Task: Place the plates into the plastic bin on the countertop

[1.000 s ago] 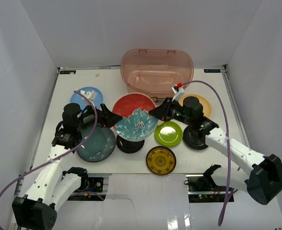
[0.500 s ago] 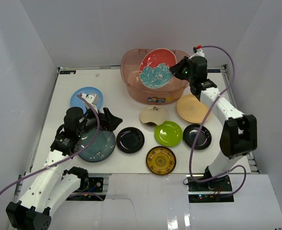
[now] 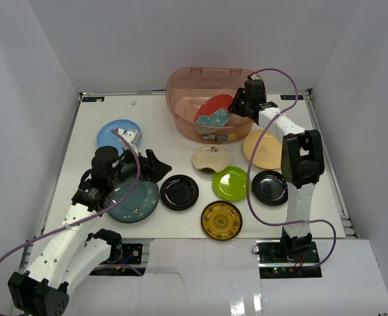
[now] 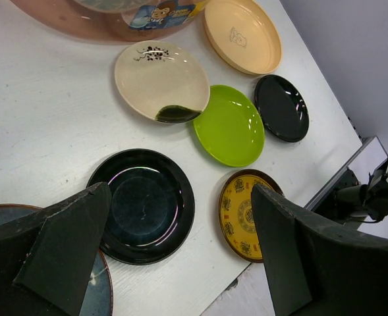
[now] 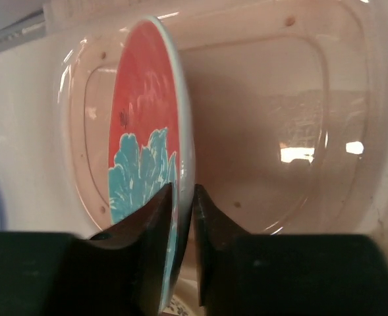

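My right gripper (image 3: 234,106) is opening around the rim of the red floral plate (image 3: 213,110), which is on edge inside the pinkish plastic bin (image 3: 180,82). In the right wrist view the plate (image 5: 147,118) stands between the fingers over the bin's floor (image 5: 259,125). My left gripper (image 3: 155,164) is open and empty above the dark teal plate (image 3: 133,197), next to a black plate (image 3: 179,192). On the countertop (image 3: 154,125) also lie the cream (image 3: 211,158), lime green (image 3: 231,183), gold (image 3: 221,220), pale orange (image 3: 266,148), second black (image 3: 270,187) and light blue (image 3: 118,135) plates.
White walls enclose the countertop on three sides. The left wrist view shows the black plate (image 4: 144,204), the gold plate (image 4: 243,214), the lime plate (image 4: 230,125), the cream plate (image 4: 161,82) and the table's near edge. The right arm's purple cable loops over the right side.
My right gripper took the red floral plate from my left gripper in the air, carried it over the bin and has lowered it inside. My left gripper shifted slightly toward the black plate.
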Available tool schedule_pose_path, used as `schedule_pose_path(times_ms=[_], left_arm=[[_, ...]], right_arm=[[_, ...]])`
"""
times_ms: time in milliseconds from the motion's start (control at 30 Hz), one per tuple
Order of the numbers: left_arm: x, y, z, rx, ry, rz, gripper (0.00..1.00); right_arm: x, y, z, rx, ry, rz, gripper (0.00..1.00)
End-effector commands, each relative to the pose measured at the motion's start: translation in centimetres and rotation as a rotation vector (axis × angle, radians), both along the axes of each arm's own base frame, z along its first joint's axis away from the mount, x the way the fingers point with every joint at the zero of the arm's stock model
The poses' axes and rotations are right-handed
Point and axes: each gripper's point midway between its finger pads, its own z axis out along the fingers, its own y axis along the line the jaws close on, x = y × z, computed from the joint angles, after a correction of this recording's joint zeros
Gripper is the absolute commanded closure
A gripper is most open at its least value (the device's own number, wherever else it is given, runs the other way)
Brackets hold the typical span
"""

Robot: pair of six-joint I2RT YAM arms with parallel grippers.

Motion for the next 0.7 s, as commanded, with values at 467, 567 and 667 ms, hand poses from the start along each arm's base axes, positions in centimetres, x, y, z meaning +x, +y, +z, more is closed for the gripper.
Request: schedule_pose_path(times_ms=[467,567,667], left_arm=[[0.5,0.6,0.0,-0.023,-0.011,0.011,0.02],[0.9,1.3,0.1,-0.022,-0.018,0.048,0.02],[1.8,2.7,1.1,-0.005,-0.057,0.121,0.02]], right_arm=[[1.6,-2.7,5.7,-0.281,-0.123,-0.009,0.02],[-0.5,-0.1,9.5,-0.187,-0.216,0.087,0.09],[-4.9,4.4,15.4,-0.103,-0.361,0.222,0.24]])
